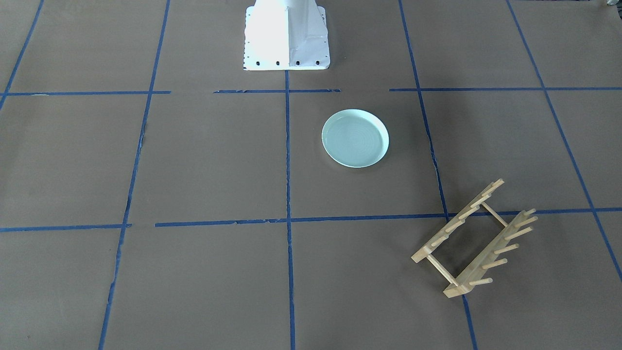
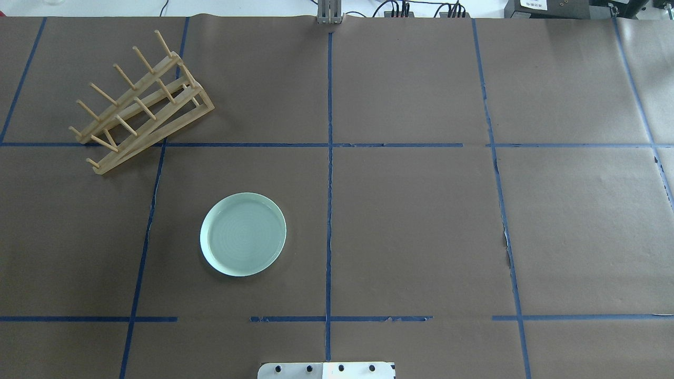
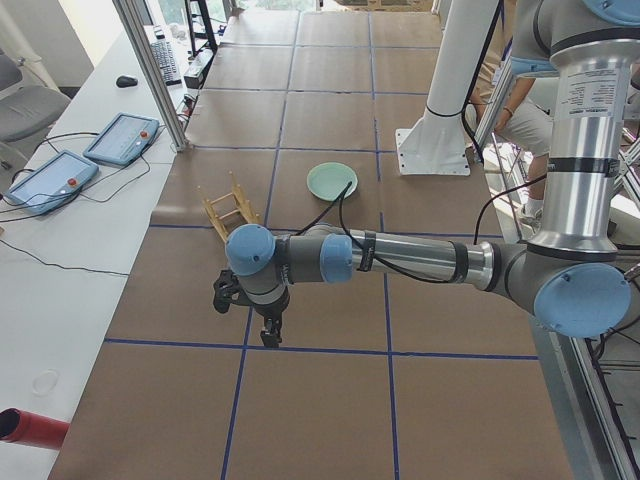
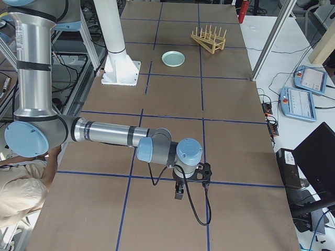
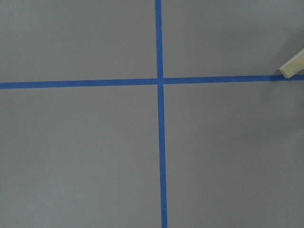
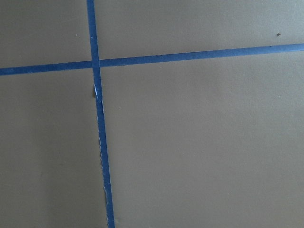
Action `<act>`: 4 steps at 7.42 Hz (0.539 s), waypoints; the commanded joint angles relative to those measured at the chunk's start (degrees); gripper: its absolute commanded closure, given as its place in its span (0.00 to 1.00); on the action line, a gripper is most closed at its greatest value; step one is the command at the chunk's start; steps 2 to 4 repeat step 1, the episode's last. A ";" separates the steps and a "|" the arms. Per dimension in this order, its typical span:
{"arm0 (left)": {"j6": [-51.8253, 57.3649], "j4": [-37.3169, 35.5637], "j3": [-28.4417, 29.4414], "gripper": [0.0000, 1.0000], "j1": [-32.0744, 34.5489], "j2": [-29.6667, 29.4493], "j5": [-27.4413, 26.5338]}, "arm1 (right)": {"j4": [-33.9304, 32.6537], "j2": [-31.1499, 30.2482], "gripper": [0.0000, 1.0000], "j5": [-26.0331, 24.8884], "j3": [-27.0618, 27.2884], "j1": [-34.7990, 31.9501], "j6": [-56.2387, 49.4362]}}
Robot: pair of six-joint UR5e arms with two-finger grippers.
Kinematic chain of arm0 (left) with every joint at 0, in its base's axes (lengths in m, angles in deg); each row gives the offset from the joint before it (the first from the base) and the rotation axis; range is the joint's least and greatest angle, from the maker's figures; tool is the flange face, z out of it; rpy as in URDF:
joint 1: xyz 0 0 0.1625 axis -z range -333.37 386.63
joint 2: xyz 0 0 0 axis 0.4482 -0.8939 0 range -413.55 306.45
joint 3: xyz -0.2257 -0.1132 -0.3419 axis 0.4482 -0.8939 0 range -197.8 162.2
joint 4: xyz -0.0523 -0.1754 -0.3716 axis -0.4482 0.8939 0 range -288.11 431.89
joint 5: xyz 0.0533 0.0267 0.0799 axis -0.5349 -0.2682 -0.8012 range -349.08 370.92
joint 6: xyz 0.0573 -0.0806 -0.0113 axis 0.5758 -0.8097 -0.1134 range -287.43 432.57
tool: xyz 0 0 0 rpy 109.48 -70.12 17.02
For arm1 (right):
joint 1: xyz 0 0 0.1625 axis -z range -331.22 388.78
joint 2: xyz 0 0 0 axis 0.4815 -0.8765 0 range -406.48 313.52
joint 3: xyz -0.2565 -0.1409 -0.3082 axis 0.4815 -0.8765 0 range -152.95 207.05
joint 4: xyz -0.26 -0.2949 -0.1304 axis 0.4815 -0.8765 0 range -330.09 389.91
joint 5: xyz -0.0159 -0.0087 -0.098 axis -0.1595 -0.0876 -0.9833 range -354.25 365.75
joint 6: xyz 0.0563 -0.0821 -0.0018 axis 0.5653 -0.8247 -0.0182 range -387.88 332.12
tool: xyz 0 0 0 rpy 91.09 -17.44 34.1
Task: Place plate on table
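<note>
Plate (image 2: 243, 234) lies flat, rim up, on the brown-paper table (image 2: 421, 237), near the wooden peg rack (image 2: 139, 102) on the rack's robot side, w/ nothing touching it. Left gripper (image 3: 270, 335) hangs over bare paper near the rack; right gripper (image 4: 179, 192) is well apart from the rack. Can't tell finger spread on either, as both show in side cams only. Plate is likely glazed ceramic: stiff, slick, chippable, moderate wt. Best hold is prob. a pinch across the raised rim.
</note>
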 commanded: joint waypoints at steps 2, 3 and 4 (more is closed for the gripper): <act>0.03 0.00 -0.01 0.00 -0.03 0.00 -0.01 | 0.00 0.00 0.00 0.00 0.07 0.00 0.00; 0.03 0.00 -0.01 0.00 -0.03 0.00 -0.01 | 0.00 0.00 0.00 0.00 0.07 0.00 0.00; 0.03 0.00 -0.01 0.00 -0.03 0.00 -0.01 | 0.00 0.00 0.00 0.00 0.07 0.00 0.00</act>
